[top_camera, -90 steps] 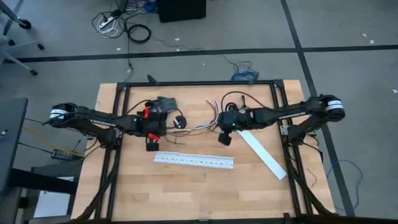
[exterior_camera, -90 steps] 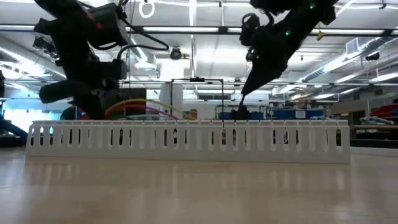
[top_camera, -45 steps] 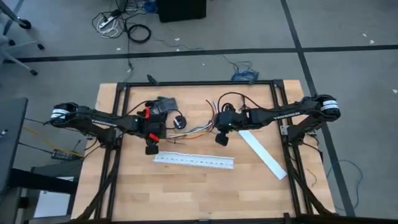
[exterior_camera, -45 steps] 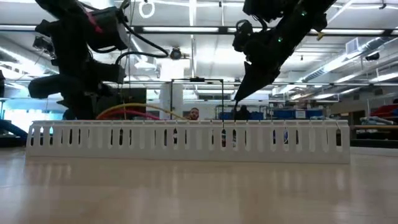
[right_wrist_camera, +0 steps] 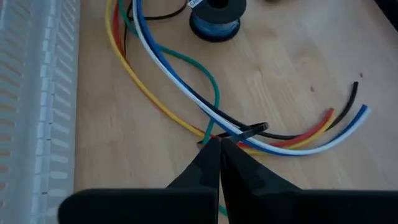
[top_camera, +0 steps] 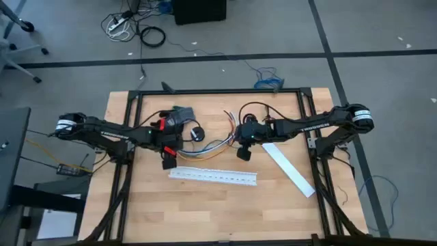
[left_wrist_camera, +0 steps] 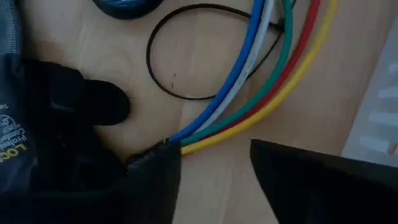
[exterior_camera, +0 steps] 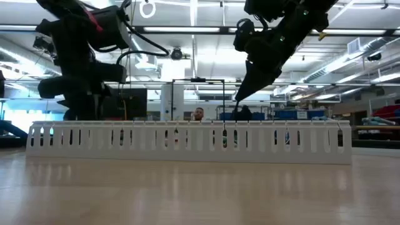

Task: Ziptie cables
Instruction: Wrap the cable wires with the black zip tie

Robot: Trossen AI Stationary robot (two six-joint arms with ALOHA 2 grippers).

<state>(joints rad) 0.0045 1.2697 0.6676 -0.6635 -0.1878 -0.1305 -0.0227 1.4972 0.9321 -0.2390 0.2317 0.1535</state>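
The cables (top_camera: 208, 146) are a bunch of blue, white, green, red and yellow wires lying on the wooden table between my two grippers. The ziptie (left_wrist_camera: 149, 59) is a thin black strap looped loosely around them. My left gripper (left_wrist_camera: 214, 168) stands open at the bunch's left end, where the wire ends (left_wrist_camera: 173, 144) run in at one fingertip. My right gripper (right_wrist_camera: 217, 149) is shut at the crossing of the ziptie and the wires, with its fingers slanting down (exterior_camera: 239, 99). My left gripper has the wire ends (left_wrist_camera: 173, 144) at the tip of one finger; I cannot tell whether it touches them. My right gripper pinches the ziptie's free end (right_wrist_camera: 254, 129) between its fingertips, coming from above and the table's right. The strap's tip sticks out beside the fingers, and the wires lie on the table beneath.
A long white slotted channel (top_camera: 213, 176) lies just in front of both grippers and hides the tabletop in the low view. A flat white strip (top_camera: 288, 167) lies to the right. A blue spool (right_wrist_camera: 214, 22) and a dark pouch (top_camera: 181, 115) sit behind the cables.
My right gripper has moved a little toward the table's left and slightly down. The left part of the cables, which arched above the channel beside my left gripper, has sunk out of the low view.
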